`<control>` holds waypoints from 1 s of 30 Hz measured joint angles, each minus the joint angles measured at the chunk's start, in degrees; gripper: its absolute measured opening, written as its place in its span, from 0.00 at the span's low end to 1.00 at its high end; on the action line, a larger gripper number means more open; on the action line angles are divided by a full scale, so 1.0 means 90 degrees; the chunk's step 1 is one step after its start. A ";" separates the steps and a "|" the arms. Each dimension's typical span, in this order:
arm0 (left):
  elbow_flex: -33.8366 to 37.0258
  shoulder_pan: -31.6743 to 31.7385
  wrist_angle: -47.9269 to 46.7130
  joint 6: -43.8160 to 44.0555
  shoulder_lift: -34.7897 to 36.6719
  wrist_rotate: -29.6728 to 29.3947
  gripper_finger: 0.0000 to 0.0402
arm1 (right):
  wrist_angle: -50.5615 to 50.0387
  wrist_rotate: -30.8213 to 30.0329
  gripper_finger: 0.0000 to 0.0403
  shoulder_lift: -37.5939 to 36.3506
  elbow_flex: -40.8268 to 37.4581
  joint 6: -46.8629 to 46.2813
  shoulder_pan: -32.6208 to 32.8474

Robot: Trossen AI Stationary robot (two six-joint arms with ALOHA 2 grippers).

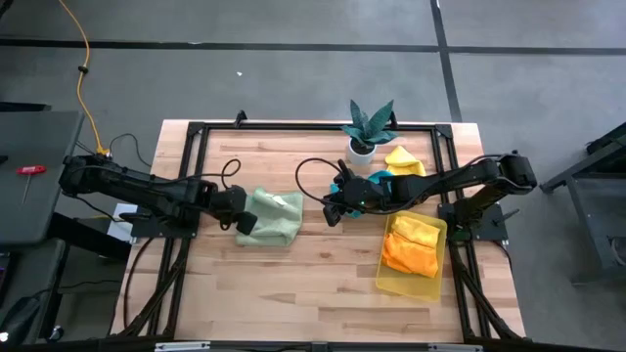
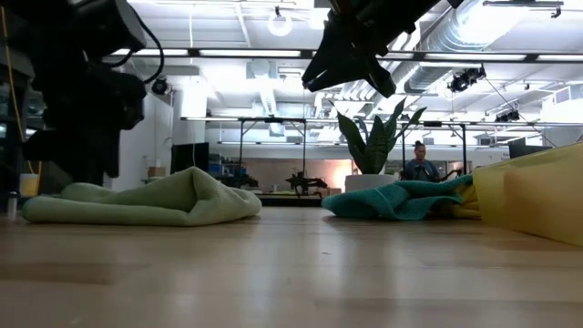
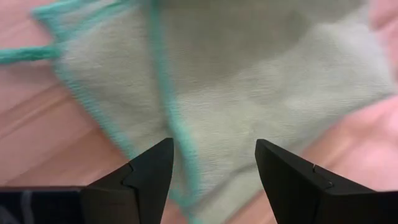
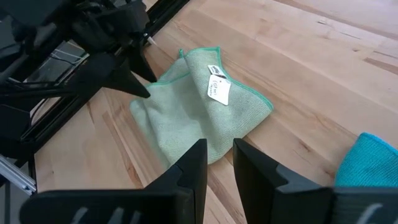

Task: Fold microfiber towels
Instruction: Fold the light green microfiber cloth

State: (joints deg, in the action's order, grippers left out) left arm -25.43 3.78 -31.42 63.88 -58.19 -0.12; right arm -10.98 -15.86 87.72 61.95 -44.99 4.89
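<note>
Green towel: folded, on table. Left gripper: at its edge, fingers released. Right gripper: raised mid-table, fingers narrowly parted, grasping nothing.

Evenly and softly lit from above in the overhead view, with only faint, short shadows beside the pale green towel on the table. Strongly backlit at table height: bright ceiling lamps and glaring strips beyond that towel, arms above it reduced to black silhouettes, near wood blurred and dim. Very close and soft in the left wrist view, the towel's teal hem smeared, wood tinted pinkish, left end effector dark and fairly crisp. Clearer in the right wrist view, white tag on the towel readable as a shape only, right end effector fairly crisp.
</note>
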 joint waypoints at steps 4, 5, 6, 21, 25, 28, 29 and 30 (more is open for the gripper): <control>0.0000 0.0002 0.0259 -0.0018 -0.0013 0.0314 0.53 | 0.0000 0.0000 0.17 0.0000 0.0000 0.0000 0.0000; 0.0000 0.0002 0.0244 -0.0048 -0.0042 0.0327 0.53 | 0.0000 0.0000 0.17 0.0000 0.0000 0.0000 0.0000; 0.0000 0.0002 0.0195 -0.0053 -0.0069 0.0326 0.52 | 0.0000 0.0000 0.17 0.0000 0.0000 0.0000 0.0000; 0.0000 -0.0001 0.0192 -0.0165 -0.0141 0.0827 0.45 | 0.0002 0.0202 0.17 0.0000 0.0000 -0.0005 0.0002; 0.0000 0.0002 0.0374 -0.0188 -0.0141 0.0803 0.43 | 0.0001 0.0269 0.17 0.0000 0.0000 -0.0019 0.0002; 0.0000 0.0001 0.0445 -0.0339 -0.0142 0.1026 0.40 | 0.0002 0.0287 0.17 0.0000 0.0000 -0.0019 0.0002; 0.0000 -0.0012 0.0449 -0.0340 -0.0141 0.1081 0.38 | 0.0002 0.0287 0.17 0.0000 0.0000 -0.0019 0.0002; 0.0000 -0.0028 0.0447 -0.0338 -0.0141 0.1143 0.37 | 0.0002 0.0289 0.17 0.0000 0.0000 -0.0019 0.0002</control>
State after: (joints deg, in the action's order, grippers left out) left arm -25.43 3.53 -27.40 60.84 -59.46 10.17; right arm -10.96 -13.26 87.72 61.95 -45.17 4.91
